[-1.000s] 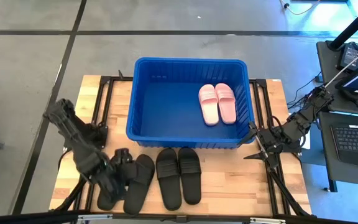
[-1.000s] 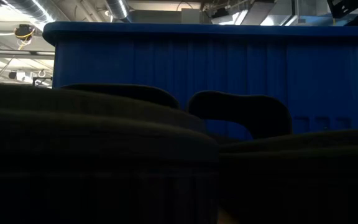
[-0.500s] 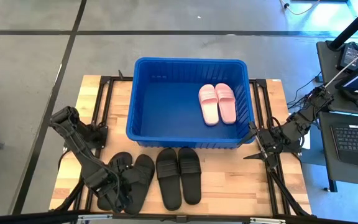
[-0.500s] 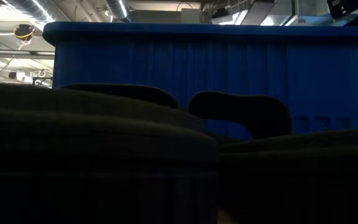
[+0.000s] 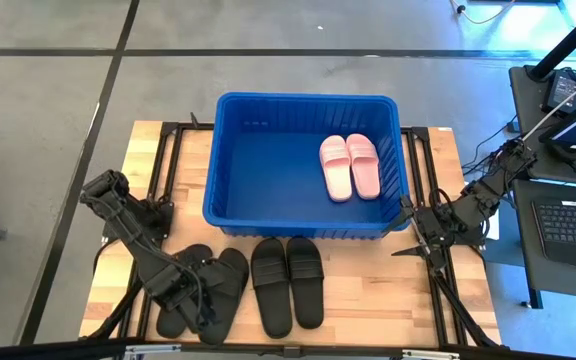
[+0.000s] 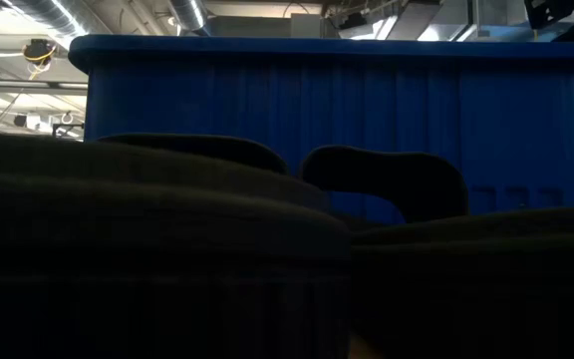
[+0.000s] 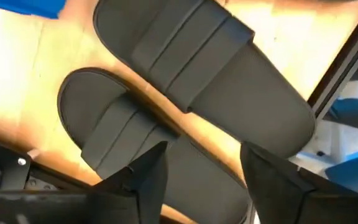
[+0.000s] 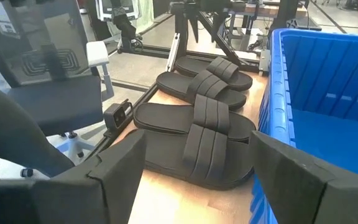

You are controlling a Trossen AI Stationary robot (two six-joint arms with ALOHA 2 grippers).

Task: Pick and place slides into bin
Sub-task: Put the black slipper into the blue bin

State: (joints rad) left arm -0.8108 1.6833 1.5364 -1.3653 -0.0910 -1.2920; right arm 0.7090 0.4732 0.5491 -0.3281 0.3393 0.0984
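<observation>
Black slides, four counted, lie in two pairs on the table [image 5: 368, 290] in front of the bin [image 5: 226, 160]; two pink slides [image 5: 348, 165] already rest inside it. Left gripper [image 5: 200, 305] hangs over the left black pair [image 5: 208, 292], fingers parted and empty, likely lining up a grasp. Right gripper [image 5: 415, 222] waits beside the bin's right corner, fingers wide.

left arm [image 5: 133, 235]: dark, nearly black, built of chunky jointed segments with a bulky block at the upper joint
left gripper [image 7: 201, 177]: two matte black fingers, broad and flat, each tapering to an angled tip
right arm [image 5: 483, 190]: dark, slimmer-looking links, thin black cables trailing along it
right gripper [image 8: 197, 171]: two wide, matte black, slab-like fingers with bevelled edges
</observation>
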